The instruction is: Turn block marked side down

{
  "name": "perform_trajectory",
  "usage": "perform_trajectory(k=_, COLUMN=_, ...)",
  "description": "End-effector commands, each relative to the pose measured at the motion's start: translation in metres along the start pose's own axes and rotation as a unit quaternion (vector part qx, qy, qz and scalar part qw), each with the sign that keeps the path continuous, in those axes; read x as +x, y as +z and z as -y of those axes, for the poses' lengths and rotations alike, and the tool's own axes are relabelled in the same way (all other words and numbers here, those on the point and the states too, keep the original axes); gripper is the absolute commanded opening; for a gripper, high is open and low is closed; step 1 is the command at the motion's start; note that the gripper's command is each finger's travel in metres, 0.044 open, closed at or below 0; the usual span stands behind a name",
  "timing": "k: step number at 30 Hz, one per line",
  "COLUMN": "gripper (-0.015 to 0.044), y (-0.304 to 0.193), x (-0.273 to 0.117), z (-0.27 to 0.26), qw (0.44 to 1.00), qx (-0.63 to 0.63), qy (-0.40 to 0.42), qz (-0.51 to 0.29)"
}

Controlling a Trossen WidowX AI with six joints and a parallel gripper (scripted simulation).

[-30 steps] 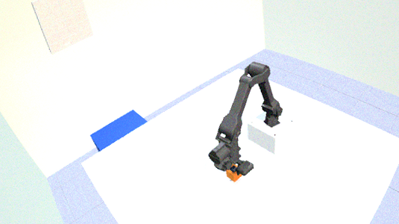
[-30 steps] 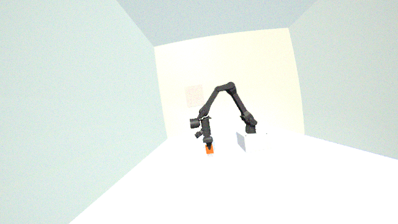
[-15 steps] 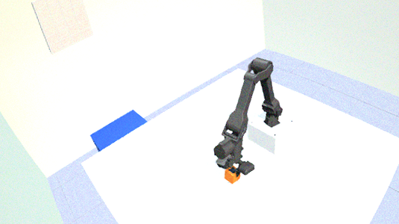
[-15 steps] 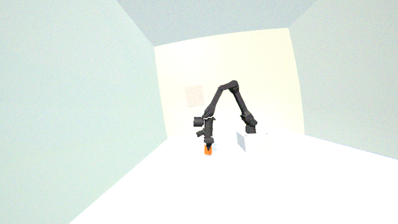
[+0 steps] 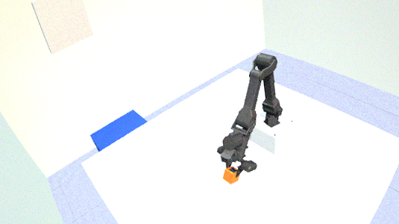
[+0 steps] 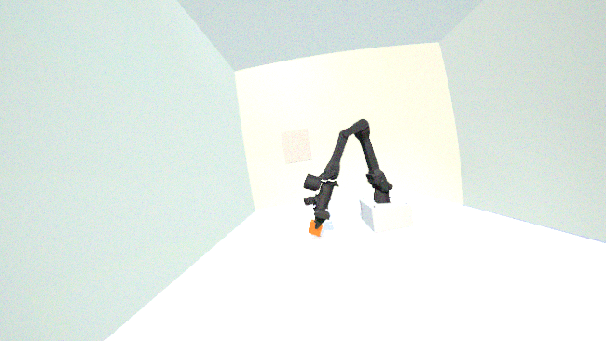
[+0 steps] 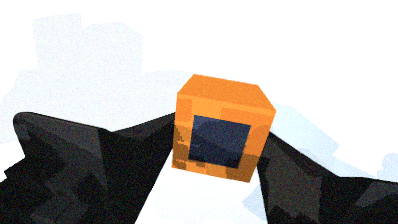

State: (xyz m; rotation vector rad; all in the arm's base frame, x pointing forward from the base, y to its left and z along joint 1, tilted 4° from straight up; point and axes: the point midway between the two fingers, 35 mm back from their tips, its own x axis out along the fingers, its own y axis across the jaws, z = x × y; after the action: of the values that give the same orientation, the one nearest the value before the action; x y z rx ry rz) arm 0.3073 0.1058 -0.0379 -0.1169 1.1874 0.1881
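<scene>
The orange block (image 5: 228, 177) (image 6: 313, 229) (image 7: 226, 91) has a dark blue square mark (image 7: 220, 142) on one side. My gripper (image 5: 234, 169) (image 6: 318, 225) (image 7: 218, 125) is shut on the block, with a black finger on each of two opposite sides. The marked side faces up toward the wrist camera, between the fingers. In the top and exterior views the block looks tilted and seems a little above the white table (image 5: 177, 206) (image 6: 326, 293). The gap under it is hard to make out against the bright table top. Its underside is hidden.
The arm's base stands on a white box (image 5: 265, 142) (image 6: 393, 218) behind and to the right of the block. A blue box (image 5: 119, 129) stands beyond the table's far left edge. A pale panel (image 5: 64, 21) (image 6: 296, 145) hangs on the wall.
</scene>
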Motion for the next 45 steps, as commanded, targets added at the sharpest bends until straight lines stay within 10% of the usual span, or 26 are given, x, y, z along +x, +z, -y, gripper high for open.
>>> perform_trajectory(k=1, gripper=0.0, y=0.0, x=-0.004, z=0.0, qw=0.999, qx=0.003, qy=-0.001, qz=0.035)
perform_trajectory(k=45, gripper=0.0, y=-0.015, x=0.028, z=0.0, qw=0.96, qx=0.002, qy=-0.002, qz=0.279)
